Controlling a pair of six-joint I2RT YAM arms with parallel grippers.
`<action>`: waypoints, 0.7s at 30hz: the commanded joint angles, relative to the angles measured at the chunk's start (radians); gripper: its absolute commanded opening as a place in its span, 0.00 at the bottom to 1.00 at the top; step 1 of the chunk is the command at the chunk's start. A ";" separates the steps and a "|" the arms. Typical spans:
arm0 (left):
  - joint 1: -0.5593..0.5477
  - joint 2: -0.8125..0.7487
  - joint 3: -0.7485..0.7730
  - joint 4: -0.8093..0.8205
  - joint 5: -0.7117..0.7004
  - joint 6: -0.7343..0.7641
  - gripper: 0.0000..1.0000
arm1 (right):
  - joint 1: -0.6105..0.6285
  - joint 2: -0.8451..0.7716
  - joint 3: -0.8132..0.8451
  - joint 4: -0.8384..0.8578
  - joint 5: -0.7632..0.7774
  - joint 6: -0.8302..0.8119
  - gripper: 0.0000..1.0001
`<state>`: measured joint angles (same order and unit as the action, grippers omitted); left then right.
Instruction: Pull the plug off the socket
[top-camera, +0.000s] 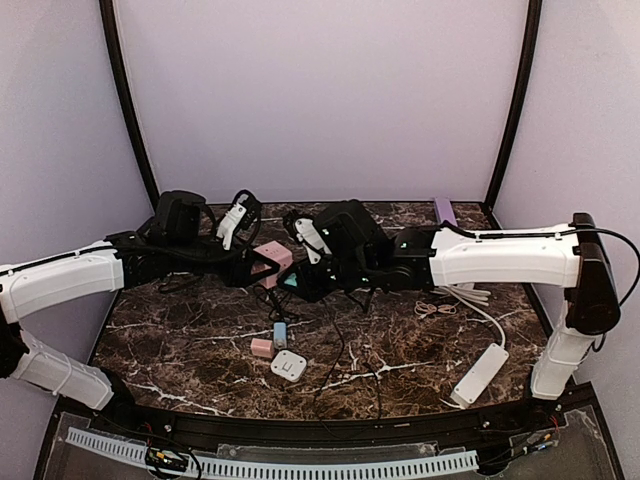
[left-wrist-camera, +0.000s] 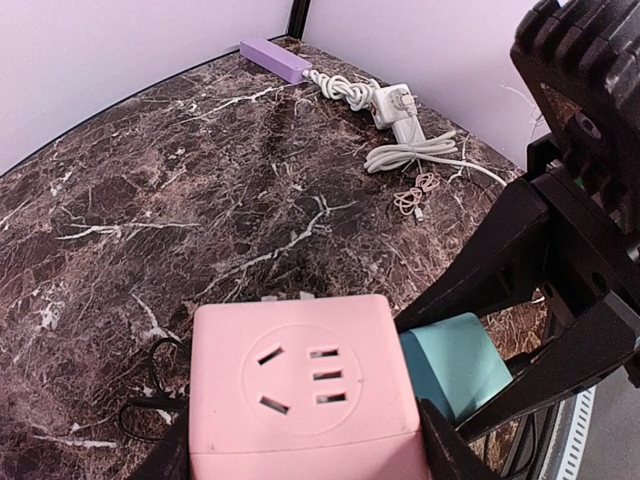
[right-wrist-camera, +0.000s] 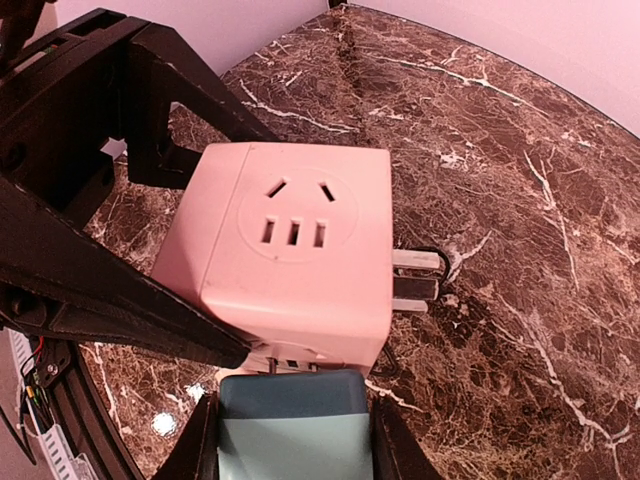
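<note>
Here, our left claw (left-wrist-camera: 305, 445) clamps the pink socket (left-wrist-camera: 300, 380) by two opposite sides, near the middle of the bench (left-wrist-camera: 200, 180). Our right claw (right-wrist-camera: 292, 402) pinches the teal plug (right-wrist-camera: 290, 440) against the socket's side. The frame edge cuts off the plug's lower part, and we can hardly see its pins.

Pale lilac walls (top-camera: 320, 90) stood behind and at both sides, plain and evenly lit. Two straight black posts (top-camera: 128, 100) rose at the back corners of the table (top-camera: 180, 350), its top dark brown marble with white veins. A black rim (top-camera: 350, 430) edged its near side.
</note>
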<state>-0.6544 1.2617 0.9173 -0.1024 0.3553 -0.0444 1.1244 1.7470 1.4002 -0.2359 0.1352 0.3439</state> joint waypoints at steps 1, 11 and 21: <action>0.012 -0.035 0.013 -0.050 -0.015 0.038 0.01 | -0.004 -0.036 -0.007 -0.041 0.073 -0.039 0.00; 0.044 -0.023 0.025 -0.101 -0.236 -0.020 0.01 | -0.024 0.029 0.094 -0.244 0.195 0.110 0.00; 0.073 -0.028 0.021 -0.096 -0.236 -0.043 0.01 | -0.037 0.024 0.072 -0.245 0.181 0.133 0.00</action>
<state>-0.5858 1.2617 0.9287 -0.1978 0.1207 -0.0750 1.0908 1.7691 1.4666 -0.4847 0.3016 0.4580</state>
